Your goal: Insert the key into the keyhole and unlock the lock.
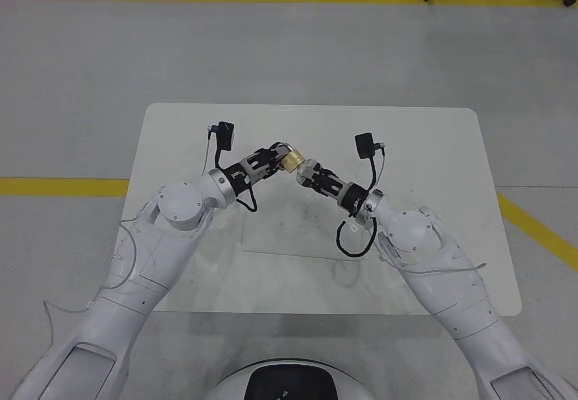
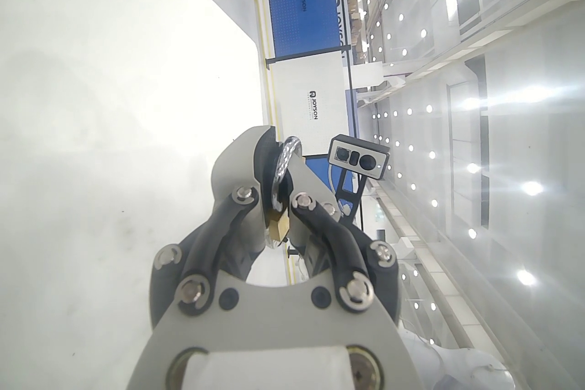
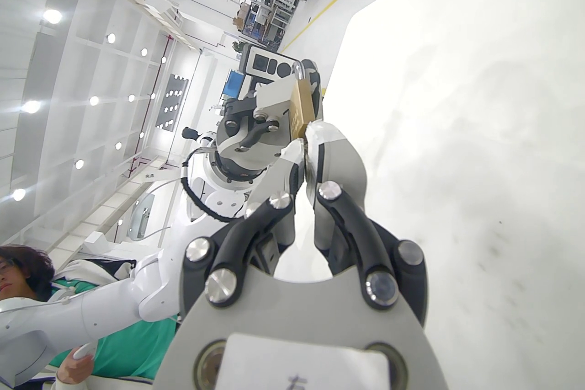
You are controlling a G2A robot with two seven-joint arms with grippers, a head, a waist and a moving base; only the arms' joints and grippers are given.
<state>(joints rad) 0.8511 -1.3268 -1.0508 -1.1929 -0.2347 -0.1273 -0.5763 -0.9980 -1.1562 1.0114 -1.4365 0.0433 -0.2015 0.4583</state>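
Brass lock (image 3: 301,110) sits clamped aloft in the left hand (image 2: 279,156), base turned toward the right hand (image 3: 307,141); that hand pinches the mostly hidden key, seemingly lined up for insertion.

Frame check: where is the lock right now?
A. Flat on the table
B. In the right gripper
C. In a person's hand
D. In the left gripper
D: the left gripper clamps the brass lock above the table, while the right gripper pinches the key at the lock's base.
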